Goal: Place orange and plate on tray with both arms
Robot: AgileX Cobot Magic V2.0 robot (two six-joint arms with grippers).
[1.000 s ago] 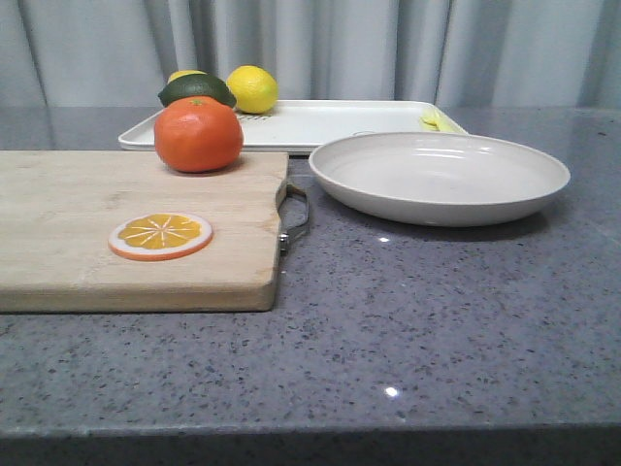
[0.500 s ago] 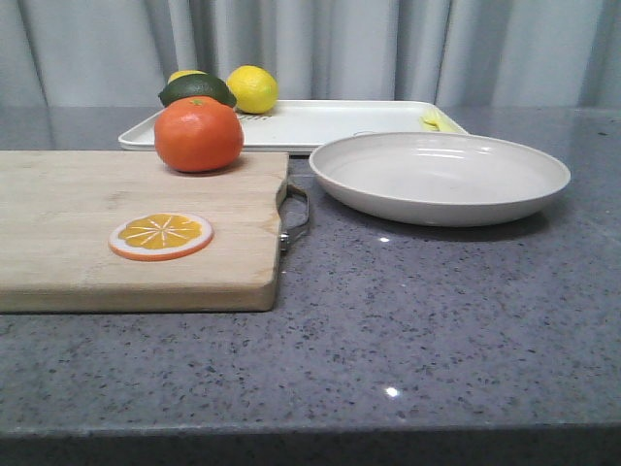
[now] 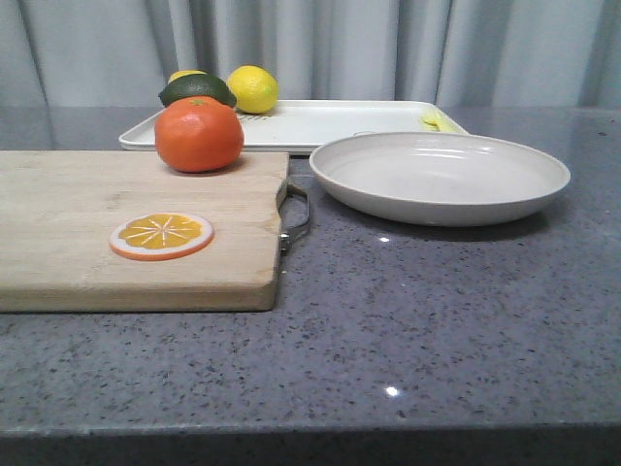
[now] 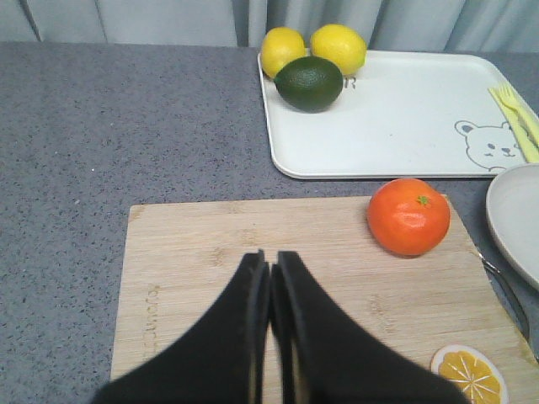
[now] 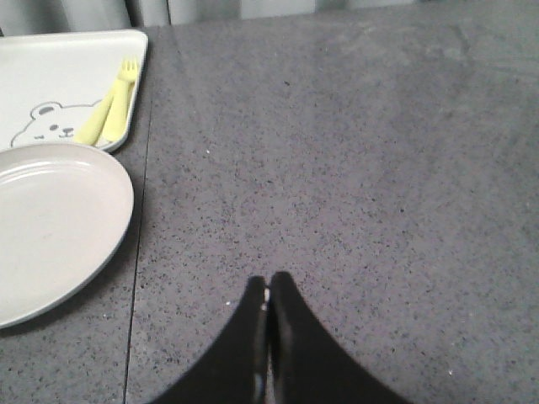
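**Orange on the board, plate on the worktop, both claws empty**

So here's what we've got. The orange (image 3: 199,134) sits on the far right corner of the wooden cutting board (image 3: 87,228), with an orange slice (image 3: 161,236) lying flat nearer the front of the same board. The plate (image 3: 440,176) is on the grey worktop (image 3: 437,320) just to the right of the board, right side up and with nothing in it. Behind both is the tray (image 3: 320,123), and it's carrying two lemons (image 4: 338,47) and a dark green avocado (image 4: 309,82) at its left end, plus a yellow fork (image 4: 518,109) by the bear drawing at its right end.

Our left claw (image 4: 271,273) hovers over the board with its fingers pressed together, gripping nothing, the orange off to one side of it. Our right claw (image 5: 268,290) is also pressed together and empty, above bare worktop, with the plate beside it but not touching.
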